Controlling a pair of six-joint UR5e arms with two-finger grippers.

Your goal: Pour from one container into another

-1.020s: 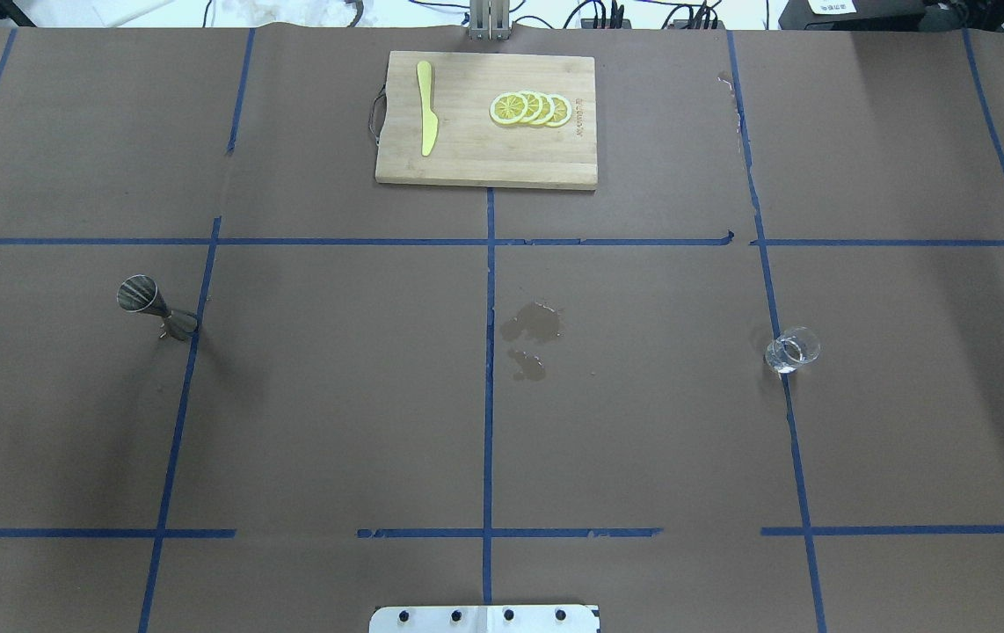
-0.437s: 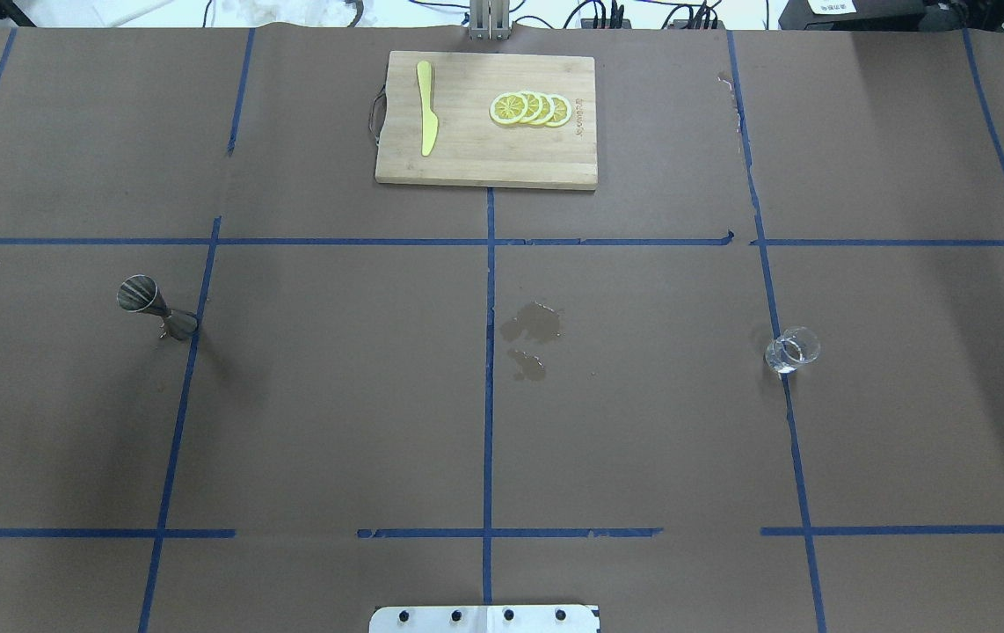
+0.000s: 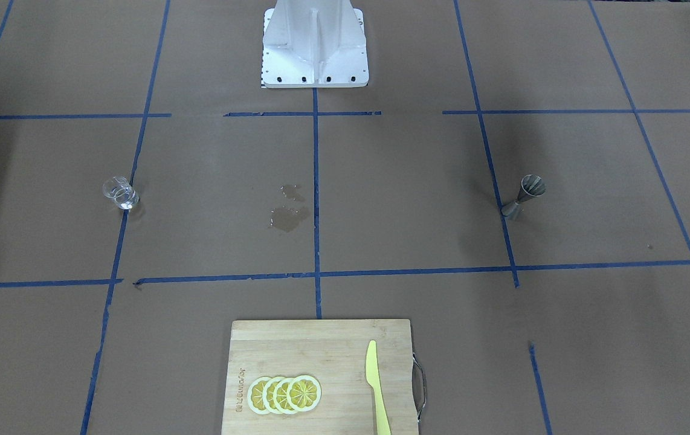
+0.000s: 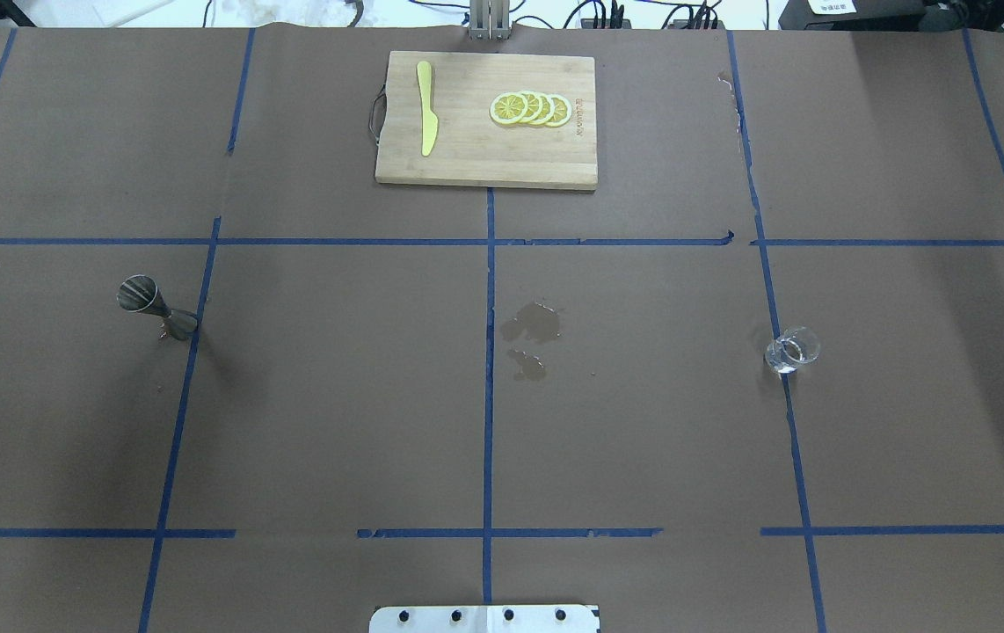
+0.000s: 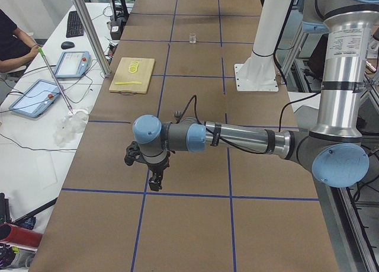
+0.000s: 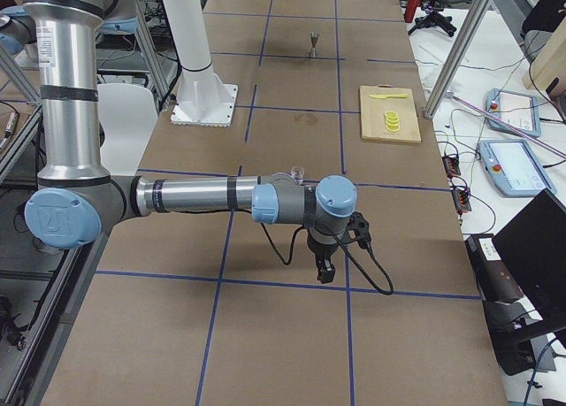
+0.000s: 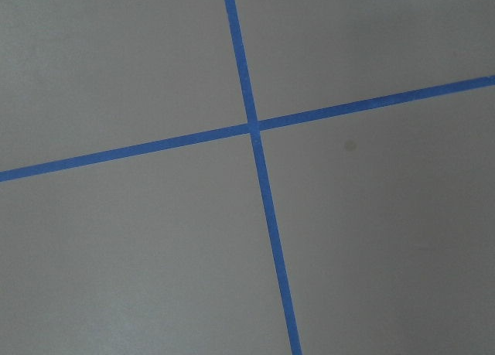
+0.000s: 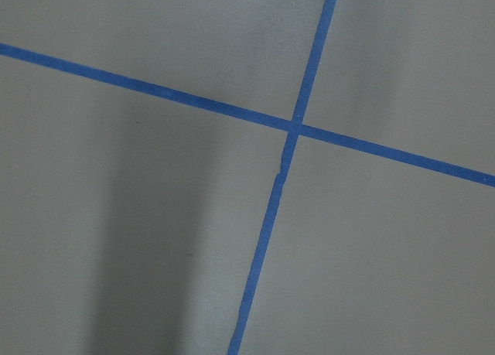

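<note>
Both arms are hanging well above the ends of the brown surface. The left claw and right claw are showing only side-on, so I cannot tell if they're apart or together. Farther out, the glass cup is standing on the right arm's side, well apart from the steel jigger on the left. I'm judging the cup light, slick and breakable, so I'm favouring a gentle grip across its wall, lip clear. A wet patch is lying between them, with the cutting board farthest.

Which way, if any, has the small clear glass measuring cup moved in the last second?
No. The small clear glass measuring cup sits against the same blue tape line, unchanged in the overhead view.
</note>
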